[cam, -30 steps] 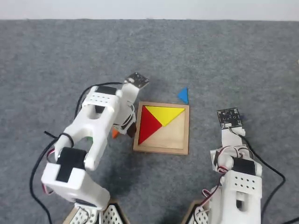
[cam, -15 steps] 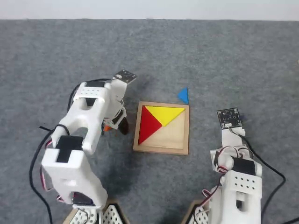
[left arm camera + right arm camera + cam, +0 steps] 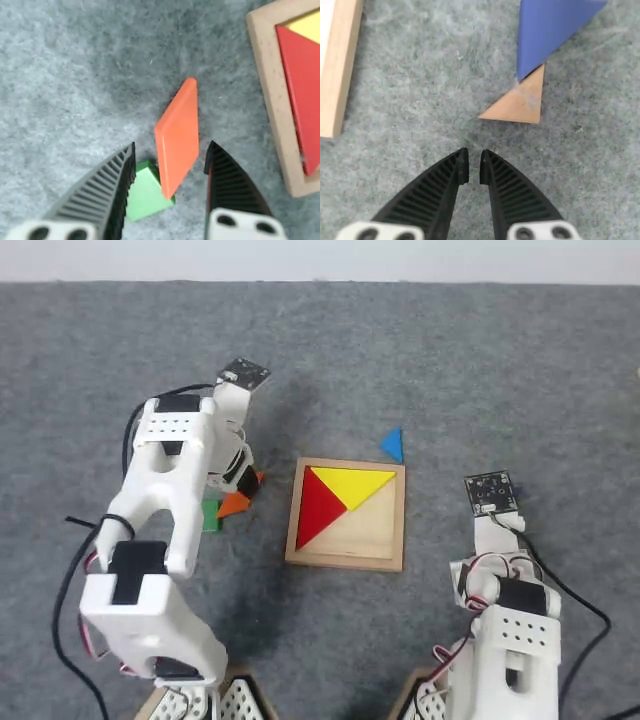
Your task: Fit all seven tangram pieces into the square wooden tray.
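Note:
The square wooden tray (image 3: 385, 530) holds a red triangle (image 3: 318, 508) and a yellow triangle (image 3: 352, 483). Left of the tray lie an orange parallelogram (image 3: 235, 503) and a green piece (image 3: 210, 516). My left gripper (image 3: 171, 150) is open, its jaws either side of the orange parallelogram (image 3: 177, 135), with the green piece (image 3: 145, 192) beside one finger. A small blue triangle (image 3: 393, 445) lies behind the tray. My right gripper (image 3: 473, 154) is shut on nothing, just short of a tan triangle (image 3: 520, 102) and a blue triangle (image 3: 545, 30).
Everything rests on grey carpet. The left arm (image 3: 170, 500) stretches along the tray's left side, and the right arm (image 3: 505, 610) stands at the front right. The tray's corner (image 3: 270, 85) is close to the left gripper, and its edge (image 3: 337, 60) is near the right one.
The left arm has swung left and back, away from the tray's edge, uncovering the orange and green pieces. The right arm has not moved.

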